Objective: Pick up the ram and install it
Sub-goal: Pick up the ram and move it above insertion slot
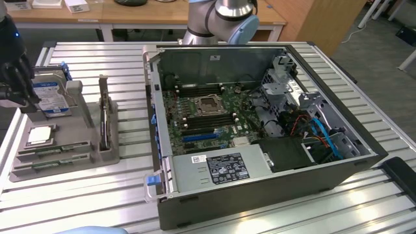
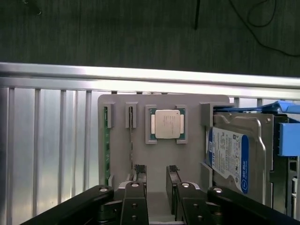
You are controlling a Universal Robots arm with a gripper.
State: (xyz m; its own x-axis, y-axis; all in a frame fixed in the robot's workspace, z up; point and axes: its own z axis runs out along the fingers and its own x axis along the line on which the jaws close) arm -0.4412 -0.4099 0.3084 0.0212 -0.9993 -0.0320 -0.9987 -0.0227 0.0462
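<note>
An open computer case (image 1: 260,122) was laid on a slatted table (image 1: 97,195). Beside it a gray tray (image 1: 81,131) was set, with the ram (image 2: 107,150) slotted edgewise along its border. The gripper (image 2: 156,176) was poised above the tray, fingers parted, nothing grasped.

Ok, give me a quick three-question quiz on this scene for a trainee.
1. True or false: the hand is gripping the green ram stick.
2. What lies between the ram stick and the hard drive in the grey holder? A) CPU chip B) fan C) screwdriver
3. Fill in: the computer case lies open, showing its ____.

Key
1. False. The hand is open and empty, and the stick sits in its holder slot.
2. A.
3. Motherboard.
</note>
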